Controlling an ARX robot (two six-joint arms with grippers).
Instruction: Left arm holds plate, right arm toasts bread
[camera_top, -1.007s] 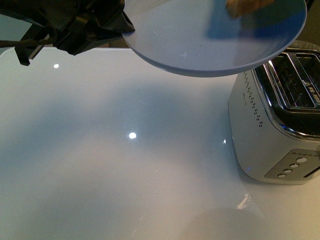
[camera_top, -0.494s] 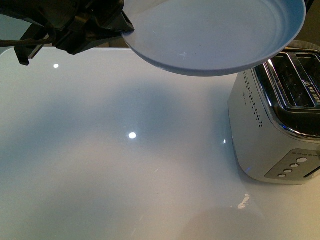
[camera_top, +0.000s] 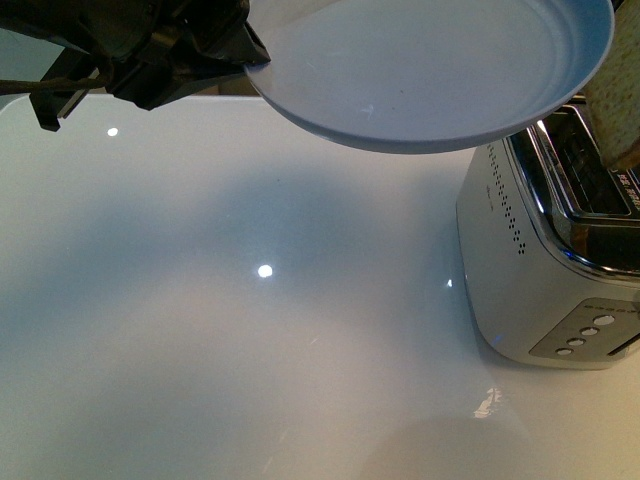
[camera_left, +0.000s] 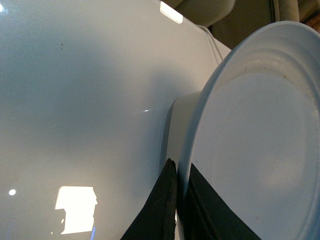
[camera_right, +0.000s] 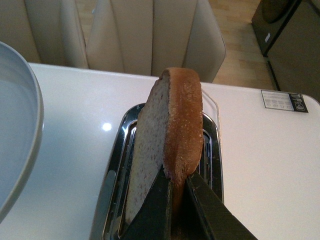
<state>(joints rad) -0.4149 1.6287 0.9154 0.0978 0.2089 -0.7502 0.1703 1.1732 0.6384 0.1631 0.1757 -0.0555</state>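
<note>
My left gripper is shut on the rim of the pale blue-grey plate and holds it empty in the air at the top of the front view. In the left wrist view my left gripper pinches the plate edge between its black fingers. My right gripper is shut on the crust of the bread, a brown slice held upright over the slots of the toaster. In the front view the bread shows at the right edge above the toaster.
The silver toaster stands at the right on the white table, its buttons facing front. Beige chairs stand beyond the table's far edge. The plate's rim hangs close beside the toaster.
The bread has left the plate and now hangs at the right edge over the toaster. The plate and left gripper have not moved.
</note>
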